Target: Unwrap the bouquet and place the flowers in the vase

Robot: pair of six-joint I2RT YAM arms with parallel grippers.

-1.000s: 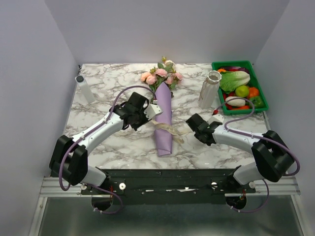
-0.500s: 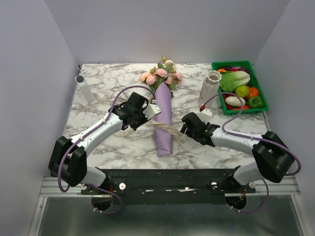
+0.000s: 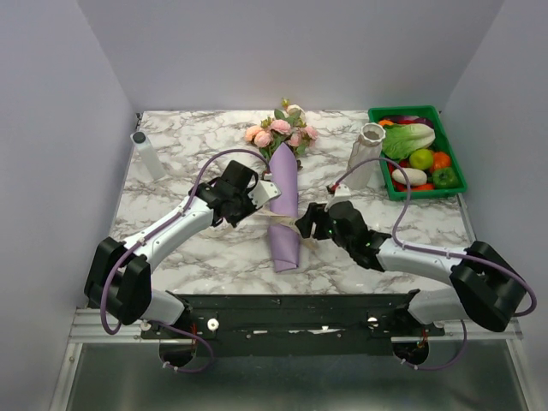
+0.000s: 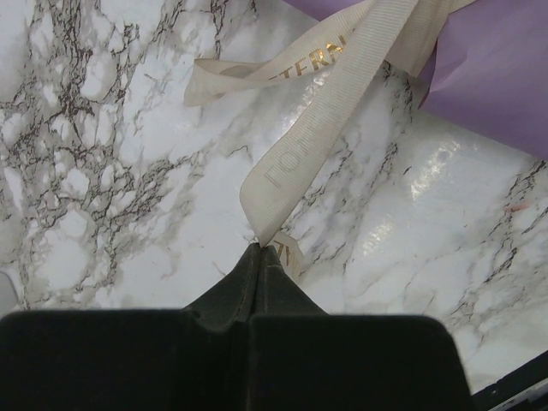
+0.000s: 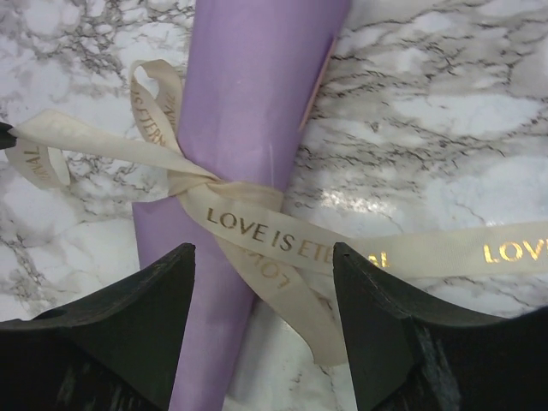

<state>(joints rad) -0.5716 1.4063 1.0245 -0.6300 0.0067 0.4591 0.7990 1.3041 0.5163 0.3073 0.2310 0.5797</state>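
Bouquet point(image 3: 285, 201) lying flat near the middle of a white marble table point(image 3: 188, 141) veined in grey. Its lilac paper cone point(image 5: 248, 77) points toward the arms' bases, and its flowers point(image 3: 281, 131), pink and cream roses with green leaves, spill out at the far end. A cream ribbon point(image 5: 257, 227) with gold lettering is tied around the cone about halfway along, and its tails trail onto the marble on both sides of the bouquet.

Just left of the bouquet, the left gripper point(image 4: 261, 250) has its jaws pressed together, pinching the end of one ribbon tail. Just right of the bouquet, the right gripper point(image 5: 261, 257) is spread wide, its two dark fingers framing the cone and knot in the wrist view. Whether it touches the paper cannot be told.

The vase point(image 3: 366, 154), tall, narrow and whitish-grey, stands upright to the right of the bouquet's flowers. Further right of the bouquet, a green tray point(image 3: 407, 110) holds plastic vegetables point(image 3: 411, 141). Well to the left of the bouquet stands a small clear tube point(image 3: 145, 156). Plain pale grey walls point(image 3: 291, 51) close in the table on three sides.
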